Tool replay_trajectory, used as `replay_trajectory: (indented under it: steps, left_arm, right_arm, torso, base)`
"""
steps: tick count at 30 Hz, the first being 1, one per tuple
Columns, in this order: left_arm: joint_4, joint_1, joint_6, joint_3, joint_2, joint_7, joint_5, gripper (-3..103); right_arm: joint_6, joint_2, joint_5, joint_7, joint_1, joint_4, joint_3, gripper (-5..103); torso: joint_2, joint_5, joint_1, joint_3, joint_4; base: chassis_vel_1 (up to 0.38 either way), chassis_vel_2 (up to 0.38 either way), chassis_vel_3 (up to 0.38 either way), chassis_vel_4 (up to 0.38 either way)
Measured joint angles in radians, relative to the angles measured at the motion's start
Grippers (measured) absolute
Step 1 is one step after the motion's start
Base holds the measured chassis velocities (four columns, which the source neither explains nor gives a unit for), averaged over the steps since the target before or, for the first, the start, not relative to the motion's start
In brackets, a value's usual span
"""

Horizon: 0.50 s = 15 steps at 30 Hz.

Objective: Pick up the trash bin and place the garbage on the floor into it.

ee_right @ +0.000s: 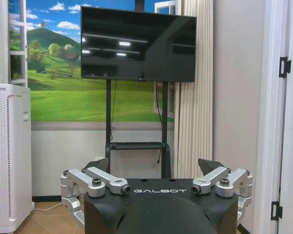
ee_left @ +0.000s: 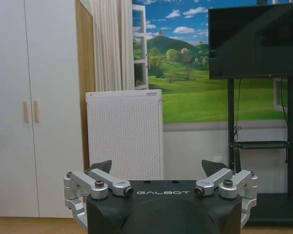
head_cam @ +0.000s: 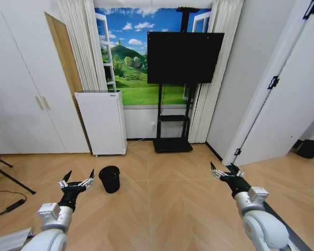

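Over on the left, the left gripper (head_cam: 79, 178) is held high above the floor (head_cam: 162, 209), fingers spread wide and holding nothing. Just beside it to the right stands the trash bin (head_cam: 110, 179), upright on the parquet, in front of the white perforated appliance (head_cam: 102, 122). Across the open floor, well apart, the right gripper (head_cam: 223, 170) hovers with fingers splayed too, empty.

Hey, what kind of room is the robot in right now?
Probably a mock living room set up for testing: a television on a wheeled stand, a scenic landscape mural framed as a window, white closet doors and herringbone wooden floor, with a small black trash bin.
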Motion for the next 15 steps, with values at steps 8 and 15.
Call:
replay_trajectory:
  steps: [8, 15]
  left_arm:
    - [-0.007, 0.010, 0.000, 0.001, -0.011, -0.005, 0.009, 100]
    - [-0.020, 0.013, -0.001, -0.001, -0.009, -0.008, 0.007, 100]
  right_arm:
    - [-0.002, 0.009, 0.030, -0.010, -0.003, -0.003, -0.008, 100]
    - [0.009, 0.009, 0.030, -0.010, -0.010, -0.006, 0.000, 100]
  torso:
    - [0.000, 0.0002, 0.000, 0.000, -0.0002]
    - [-0.001, 0.0004, 0.001, 0.000, 0.0000]
  base:
    - [0.091, -0.080, -0.092, 0.093]
    - [-0.038, 0.021, 0.046, -0.032]
